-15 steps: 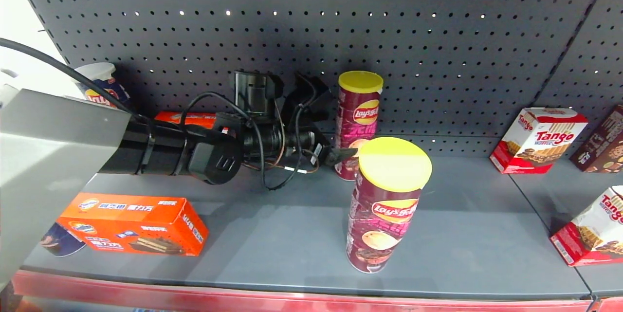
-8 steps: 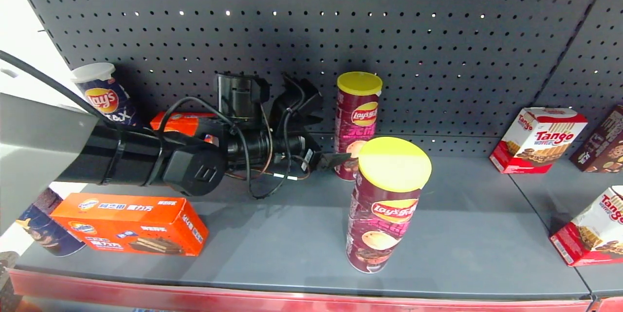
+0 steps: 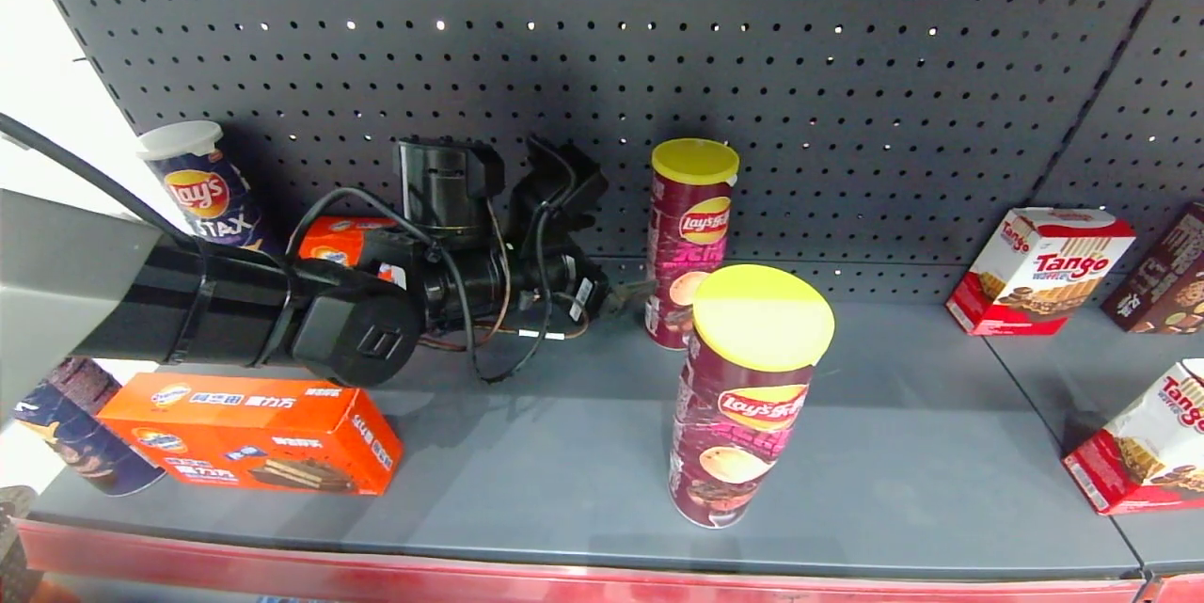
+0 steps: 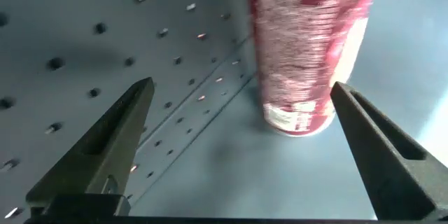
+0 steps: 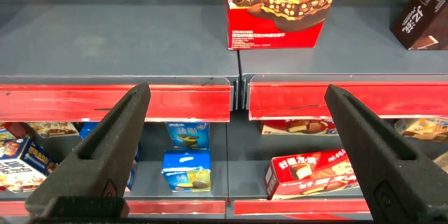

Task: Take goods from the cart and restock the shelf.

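My left pincer (image 4: 241,85) gapes empty, the shelved chip can (image 4: 308,42) just ahead: release apparently done, another item to fetch next.

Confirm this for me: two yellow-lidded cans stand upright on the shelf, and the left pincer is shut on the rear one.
Not quite. The left pincer is open, not shut on the rear can: the left wrist view shows its fingers spread wide, with the can standing free beyond them. The rest holds: the rear can and the front can, both yellow-lidded, stand upright on the shelf.
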Available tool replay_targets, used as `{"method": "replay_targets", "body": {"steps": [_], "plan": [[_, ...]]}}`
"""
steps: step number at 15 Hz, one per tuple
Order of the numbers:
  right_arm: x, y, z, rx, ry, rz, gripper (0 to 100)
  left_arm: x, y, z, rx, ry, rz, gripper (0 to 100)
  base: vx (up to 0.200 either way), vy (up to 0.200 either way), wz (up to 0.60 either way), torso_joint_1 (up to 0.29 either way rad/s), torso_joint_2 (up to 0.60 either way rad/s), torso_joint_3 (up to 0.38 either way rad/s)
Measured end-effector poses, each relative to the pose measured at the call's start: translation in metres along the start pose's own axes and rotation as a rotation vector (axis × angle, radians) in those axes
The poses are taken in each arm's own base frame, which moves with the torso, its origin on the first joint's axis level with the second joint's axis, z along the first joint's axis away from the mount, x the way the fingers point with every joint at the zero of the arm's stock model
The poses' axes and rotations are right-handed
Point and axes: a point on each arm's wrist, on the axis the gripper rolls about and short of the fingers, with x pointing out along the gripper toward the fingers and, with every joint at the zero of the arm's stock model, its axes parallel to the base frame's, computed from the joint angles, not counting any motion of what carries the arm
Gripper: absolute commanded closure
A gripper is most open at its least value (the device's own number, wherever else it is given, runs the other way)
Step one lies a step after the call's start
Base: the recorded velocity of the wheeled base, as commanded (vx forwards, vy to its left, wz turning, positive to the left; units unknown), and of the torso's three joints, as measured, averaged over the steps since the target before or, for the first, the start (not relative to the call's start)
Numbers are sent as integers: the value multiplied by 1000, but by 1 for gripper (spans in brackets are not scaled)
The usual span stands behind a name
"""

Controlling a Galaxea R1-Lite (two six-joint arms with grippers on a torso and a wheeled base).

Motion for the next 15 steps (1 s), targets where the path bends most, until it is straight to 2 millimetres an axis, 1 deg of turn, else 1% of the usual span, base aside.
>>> {"method": "replay_targets", "body": {"steps": [5, 9, 15], "plan": [[0, 0, 0, 0, 0, 0, 0, -1, 4, 0, -10, 10, 37, 0, 0, 0, 0, 0, 0, 0], [0, 0, 0, 0, 0, 0, 0, -1, 8, 3, -43, 2, 81, 0, 0, 0, 0, 0, 0, 0], [0, 0, 0, 0, 0, 0, 0, 2, 5, -1, -49, 9, 70, 0, 0, 0, 0, 0, 0, 0]]}}
